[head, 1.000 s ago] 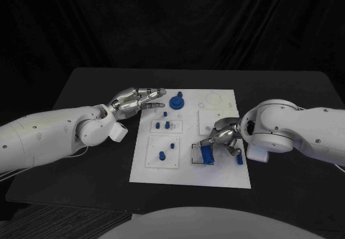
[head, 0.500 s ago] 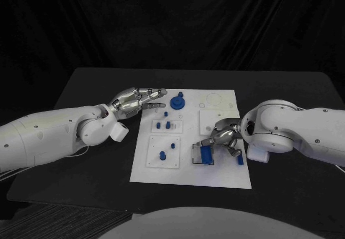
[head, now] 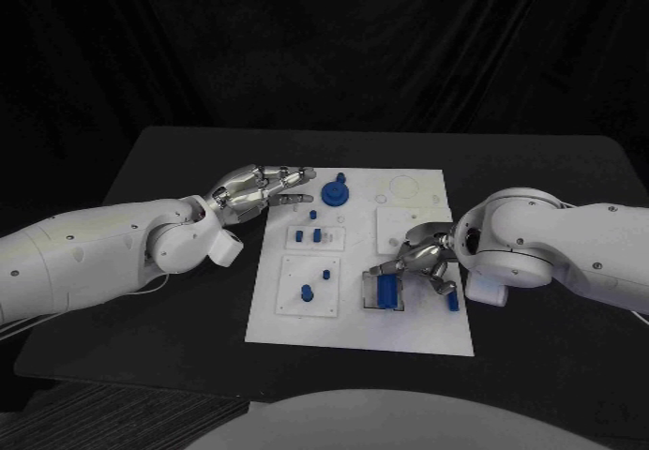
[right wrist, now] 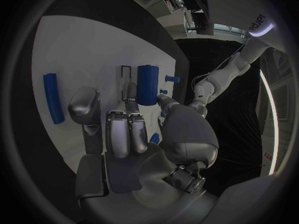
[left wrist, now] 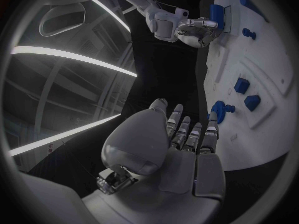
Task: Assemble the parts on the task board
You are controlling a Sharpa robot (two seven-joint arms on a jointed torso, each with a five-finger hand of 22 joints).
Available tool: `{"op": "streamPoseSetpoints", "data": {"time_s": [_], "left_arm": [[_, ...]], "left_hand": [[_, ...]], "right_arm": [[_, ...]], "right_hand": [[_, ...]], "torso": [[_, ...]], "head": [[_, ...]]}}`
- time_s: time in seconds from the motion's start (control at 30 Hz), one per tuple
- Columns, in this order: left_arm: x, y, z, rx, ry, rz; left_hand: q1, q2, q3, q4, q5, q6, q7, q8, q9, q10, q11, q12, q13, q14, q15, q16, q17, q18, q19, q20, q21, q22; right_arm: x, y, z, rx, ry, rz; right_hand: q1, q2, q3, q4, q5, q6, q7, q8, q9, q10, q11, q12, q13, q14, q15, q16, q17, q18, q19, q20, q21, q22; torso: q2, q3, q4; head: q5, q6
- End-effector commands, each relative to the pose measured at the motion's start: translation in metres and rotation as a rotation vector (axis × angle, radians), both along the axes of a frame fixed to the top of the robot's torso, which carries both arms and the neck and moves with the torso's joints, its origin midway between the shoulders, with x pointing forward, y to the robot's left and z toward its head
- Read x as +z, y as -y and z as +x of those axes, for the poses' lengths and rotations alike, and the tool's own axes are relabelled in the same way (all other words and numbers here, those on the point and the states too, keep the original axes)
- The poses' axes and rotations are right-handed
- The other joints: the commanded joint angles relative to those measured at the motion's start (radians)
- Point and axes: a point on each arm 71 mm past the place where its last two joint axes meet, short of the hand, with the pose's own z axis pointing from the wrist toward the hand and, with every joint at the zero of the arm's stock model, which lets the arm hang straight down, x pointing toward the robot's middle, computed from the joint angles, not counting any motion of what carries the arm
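Neither hand has moved. The right hand (head: 416, 262) still hovers over the board (head: 354, 323), fingers spread, with a blue block (head: 388, 292) in a clear tray (head: 368, 298) just under it. The left hand (head: 257, 186) is open, holding nothing.

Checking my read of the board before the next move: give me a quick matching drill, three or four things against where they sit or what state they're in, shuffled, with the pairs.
Things:
1. left hand
2. right hand
3. round blue part
4. loose blue bar

Places or states:
A. lying flat near the task board's right edge, beside the right hand
B. fingers apart, holding nothing, at the board's far left edge
C. over the blue block in the clear holder
D. standing on the far part of the board, just off the left hand's fingertips

Pairs: 1-B, 2-C, 3-D, 4-A
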Motion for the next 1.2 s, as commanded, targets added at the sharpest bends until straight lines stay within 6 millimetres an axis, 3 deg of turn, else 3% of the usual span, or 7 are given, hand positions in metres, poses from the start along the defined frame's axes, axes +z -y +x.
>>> {"op": "streamPoseSetpoints", "data": {"time_s": [0.03,0.37,0.5,0.87,0.93,1.07,1.2], "left_arm": [[0.0001,0.0018,-0.0009,-0.014,-0.003,-0.016],[-0.0005,0.0025,-0.0009,-0.018,-0.007,-0.015],[-0.0009,0.0028,-0.001,-0.02,-0.009,-0.014],[-0.0017,0.0033,-0.0012,-0.023,-0.013,-0.013],[-0.0019,0.0035,-0.0013,-0.024,-0.014,-0.013],[-0.0021,0.0034,-0.0014,-0.024,-0.015,-0.013],[-0.0022,0.0027,-0.0017,-0.024,-0.016,-0.013]], "left_hand": [[0.013,-0.001,0.008,-0.001,0.004,0.0,0.006,0.003,0.001,-0.002,0.007,0.006,0.0,0.002,0.007,0.006,0.001,0.008,0.009,0.0,0.004,0.0],[0.013,-0.001,0.008,-0.002,0.005,-0.001,0.006,0.003,0.001,-0.002,0.007,0.006,0.0,0.002,0.007,0.006,0.001,0.008,0.009,0.001,0.004,-0.001],[0.013,-0.001,0.008,-0.002,0.005,-0.001,0.006,0.003,0.001,-0.002,0.007,0.006,0.0,0.002,0.007,0.006,0.001,0.008,0.009,0.001,0.004,-0.001],[0.02,-0.003,0.016,-0.006,0.008,0.0,0.007,0.003,0.001,-0.002,0.009,0.005,0.0,0.003,0.011,0.007,0.001,0.007,0.009,0.001,0.005,-0.001],[0.022,-0.004,0.019,-0.007,0.01,-0.001,0.008,0.003,0.001,-0.002,0.009,0.004,0.0,0.002,0.011,0.007,0.001,0.007,0.009,0.001,0.005,-0.002],[0.024,-0.005,0.02,-0.008,0.011,0.0,0.008,0.003,0.001,-0.002,0.01,0.004,0.0,0.003,0.011,0.007,0.001,0.006,0.009,0.001,0.005,-0.002],[0.025,-0.005,0.021,-0.009,0.011,-0.001,0.008,0.003,0.001,-0.002,0.01,0.004,0.0,0.003,0.012,0.007,0.001,0.006,0.009,0.001,0.006,-0.002]], "right_arm": [[-0.0028,0.0,-0.0014,-0.003,-0.014,-0.015],[-0.0043,-0.0016,-0.0016,0.002,-0.019,-0.016],[-0.0047,-0.0025,-0.0015,0.003,-0.019,-0.016],[-0.0054,-0.0057,-0.0017,0.015,-0.024,-0.018],[-0.0054,-0.0058,-0.0017,0.016,-0.024,-0.018],[-0.0054,-0.0047,-0.0012,0.015,-0.018,-0.02],[-0.0048,-0.0013,-0.0005,0.002,-0.001,-0.019]], "right_hand": [[-0.003,-0.001,-0.012,-0.002,-0.022,0.004,0.005,-0.008,-0.003,0.105,0.009,0.004,0.263,0.082,0.009,-0.005,0.143,0.016,0.001,0.009,-0.005,0.107],[0.002,-0.007,-0.043,-0.009,-0.09,0.006,0.005,-0.009,-0.011,0.105,0.009,0.004,0.263,0.082,0.009,-0.006,0.14,0.016,0.002,0.009,-0.011,0.107],[-0.003,-0.006,-0.066,-0.003,-0.139,0.007,0.006,-0.01,-0.014,0.105,0.01,0.004,0.263,0.081,0.01,-0.007,0.138,0.017,0.003,0.009,-0.015,0.106],[0.005,-0.007,-0.092,-0.006,-0.188,0.008,0.006,-0.009,-0.018,0.105,0.01,0.004,0.263,0.081,0.01,-0.006,0.138,0.017,0.003,0.01,-0.017,0.107],[-0.007,-0.013,-0.119,0.006,-0.232,0.007,0.007,-0.009,-0.019,0.105,0.01,0.004,0.263,0.081,0.01,-0.006,0.138,0.017,0.004,0.01,-0.018,0.107],[-0.027,-0.027,-0.176,0.031,-0.269,-0.001,0.009,-0.011,-0.022,0.105,0.012,0.004,0.263,0.081,0.012,-0.006,0.138,0.017,0.004,0.011,-0.022,0.107],[-0.034,-0.034,-0.229,0.056,-0.272,-0.005,0.01,-0.01,-0.022,0.105,0.013,0.004,0.263,0.082,0.013,-0.005,0.141,0.016,0.005,0.012,-0.021,0.109]], "torso": [[0.0,0.0001,0.0],[0.0,0.0,0.0003],[0.0,0.0001,-0.0003],[0.0,0.0001,0.0002],[0.0,0.0001,0.0004],[0.0,0.0002,0.0002],[0.0,0.0,-0.0001]], "head": [[0.0,0.0],[0.0,0.0],[0.001,0.0],[0.003,0.0],[0.003,0.0],[0.005,0.0],[0.008,0.0]]}}
